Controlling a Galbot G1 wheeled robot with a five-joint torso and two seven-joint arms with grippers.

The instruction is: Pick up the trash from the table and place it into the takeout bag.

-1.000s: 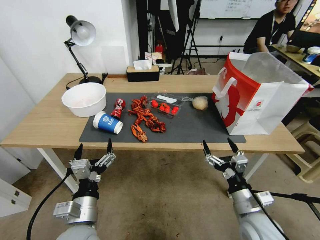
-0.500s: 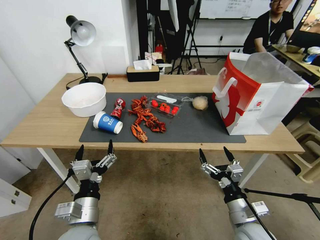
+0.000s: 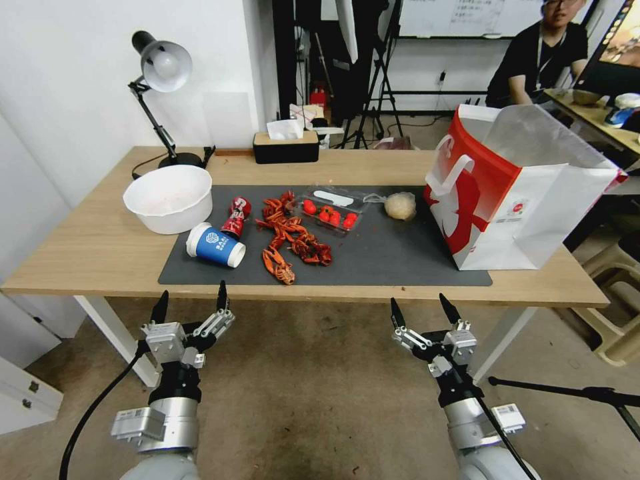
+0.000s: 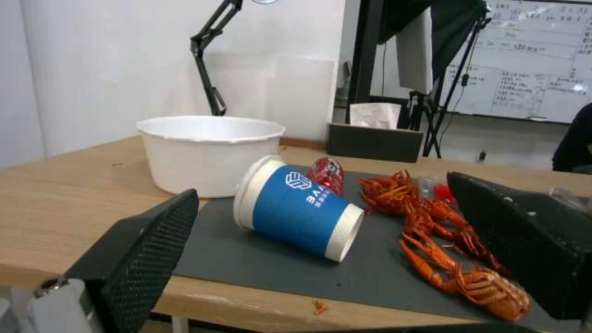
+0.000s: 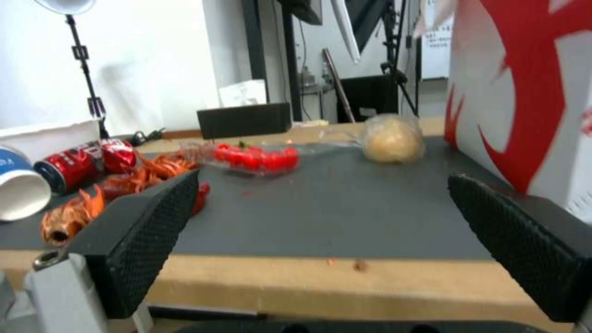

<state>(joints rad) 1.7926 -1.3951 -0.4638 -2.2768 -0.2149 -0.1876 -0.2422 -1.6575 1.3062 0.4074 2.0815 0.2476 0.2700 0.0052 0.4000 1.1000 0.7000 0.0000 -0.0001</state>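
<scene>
At the left end of the bench (image 3: 87, 250) a white bowl (image 3: 168, 198) stands upright on bare wood at the corner of the dark grey mat (image 3: 387, 257), beneath a desk lamp (image 3: 160, 67). Just beside it the blue paper cup (image 3: 215, 245) lies on its side, lid end toward the bowl, with the crushed red can (image 3: 235, 217) tipped over close behind it. Below that corner the left gripper (image 3: 189, 305) hangs off the bench's near edge, fingers spread wide and holding nothing, lined up with the cup as I judge it. Mid-mat lie red crayfish shells (image 3: 290, 239), then a clear tray of tomatoes (image 3: 330, 212), then the beige ball in a clear plastic bag. The right gripper (image 3: 420, 310) sits low off the near edge too, jaws apart and empty, facing the stretch between tray and ball. At the far right the takeout bag (image 3: 513, 193) stands upright with its mouth open, handy for dropping things in; nothing is lifted yet
</scene>
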